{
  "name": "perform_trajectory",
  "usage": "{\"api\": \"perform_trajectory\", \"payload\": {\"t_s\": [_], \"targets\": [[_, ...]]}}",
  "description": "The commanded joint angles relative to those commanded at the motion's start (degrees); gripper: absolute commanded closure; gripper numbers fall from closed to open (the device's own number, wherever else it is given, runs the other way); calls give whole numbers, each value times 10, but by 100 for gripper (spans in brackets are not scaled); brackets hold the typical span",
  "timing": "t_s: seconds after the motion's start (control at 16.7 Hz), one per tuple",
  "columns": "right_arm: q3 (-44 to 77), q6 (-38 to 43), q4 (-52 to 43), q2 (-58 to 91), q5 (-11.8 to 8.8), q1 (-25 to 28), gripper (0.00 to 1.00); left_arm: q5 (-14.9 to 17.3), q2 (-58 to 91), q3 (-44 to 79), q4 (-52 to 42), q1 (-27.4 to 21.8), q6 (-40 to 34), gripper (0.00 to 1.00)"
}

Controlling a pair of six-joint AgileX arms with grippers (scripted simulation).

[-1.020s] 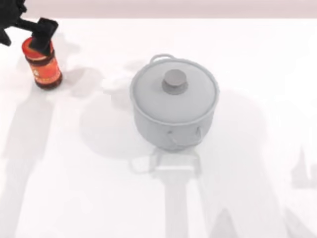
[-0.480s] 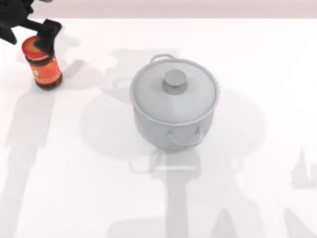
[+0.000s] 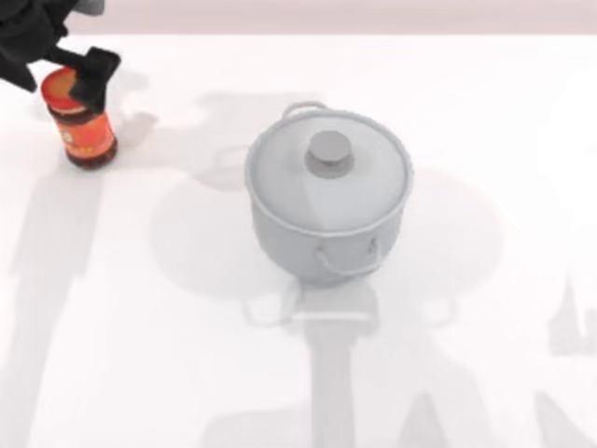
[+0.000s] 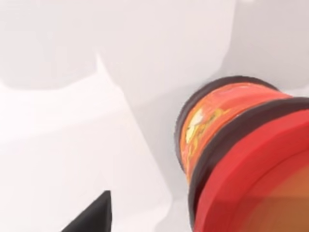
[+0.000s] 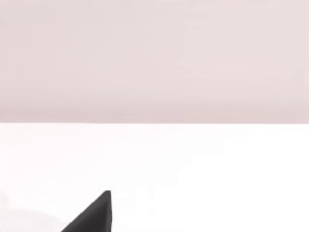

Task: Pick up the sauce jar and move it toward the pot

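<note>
Jar [image 3: 82,117]: small, orange-red lid, dark contents, red-orange label; upright on the table [image 3: 140,355] at far left, toward the back edge, well apart from the pot. Left gripper [image 3: 76,75]: black, over the jar's lid, one finger down the lid's right side, the other hidden behind the arm; left wrist view shows the jar close up, beside a single dark fingertip; whether the claw has closed on the jar cannot be told. Pot [image 3: 328,191]: large, pale grey, two loop handles, domed lid on with round grey knob [image 3: 328,152]; mid-table, to the right of the jar. Right arm: out of the top view, parked; its wrist view shows only bare table, back wall and one dark fingertip, so the state of that claw cannot be told either. Step judged in hand: seating the grasp at the lid, jar not yet lifted. Next move calls for: firm closure on lid or neck, straight lift, then travel rightward, stopping short of the pot's near handle [image 3: 300,110]
</note>
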Motion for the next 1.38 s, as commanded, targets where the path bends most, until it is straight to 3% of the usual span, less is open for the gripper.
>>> {"api": "perform_trajectory", "payload": {"t_s": [0.42,1.2,1.38], "targets": [[0,0,0,0,0,0,0,0,9,-50,59,-1,-1,0],[0,0,0,0,0,0,0,0,9,-50,59,-1,-1,98],[0,0,0,0,0,0,0,0,9,-50,59,-1,-1,100]]}}
